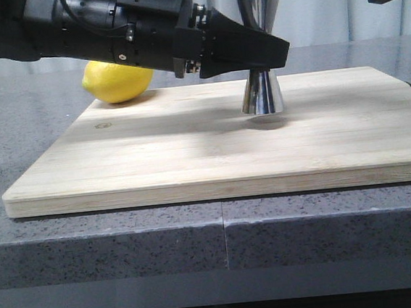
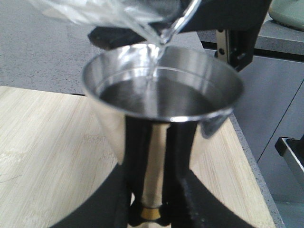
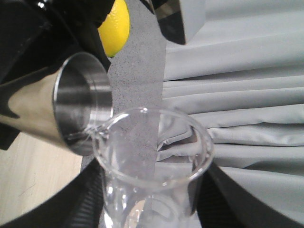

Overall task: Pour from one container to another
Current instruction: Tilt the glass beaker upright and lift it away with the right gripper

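Left claw (image 1: 254,51) was clamped on the jigger (image 2: 161,102) at its waist, steadying it on the board (image 1: 191,155). Right claw (image 3: 147,213) gripped the tilted beaker (image 3: 152,156), lip over the jigger's rim. Clear liquid streamed in; pour underway, cup part-filled. Lemon (image 1: 117,81) sat at ten o'clock.

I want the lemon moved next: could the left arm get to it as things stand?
Probably not yet. The left hand is shut on the jigger, into which the beaker is pouring. The lemon lies unobstructed at the bamboo board's back-left corner, beneath that arm.
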You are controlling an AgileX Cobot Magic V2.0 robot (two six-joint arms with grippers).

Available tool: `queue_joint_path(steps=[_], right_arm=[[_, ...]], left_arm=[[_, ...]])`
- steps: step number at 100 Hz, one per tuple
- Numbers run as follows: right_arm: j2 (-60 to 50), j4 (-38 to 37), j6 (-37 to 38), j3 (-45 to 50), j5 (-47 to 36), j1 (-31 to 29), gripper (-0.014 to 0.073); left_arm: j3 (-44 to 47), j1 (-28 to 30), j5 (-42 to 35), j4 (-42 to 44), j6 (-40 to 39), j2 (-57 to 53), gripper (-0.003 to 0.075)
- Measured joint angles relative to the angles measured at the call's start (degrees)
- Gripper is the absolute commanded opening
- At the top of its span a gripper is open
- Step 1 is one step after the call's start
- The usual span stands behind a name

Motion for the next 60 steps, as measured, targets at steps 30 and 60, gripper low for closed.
queue_joint_path(steps=[30, 60], right_arm=[[0.00, 4.54, 0.57, 0.00, 0.02, 0.00, 0.0293], [0.00, 7.07, 11.93, 0.00, -0.31, 0.00, 0.0293]], left_arm=[[0.00, 0.00, 0.00, 0.00, 0.00, 0.00, -0.0021], [0.00, 0.00, 0.00, 0.00, 0.00, 0.00, -0.0021]])
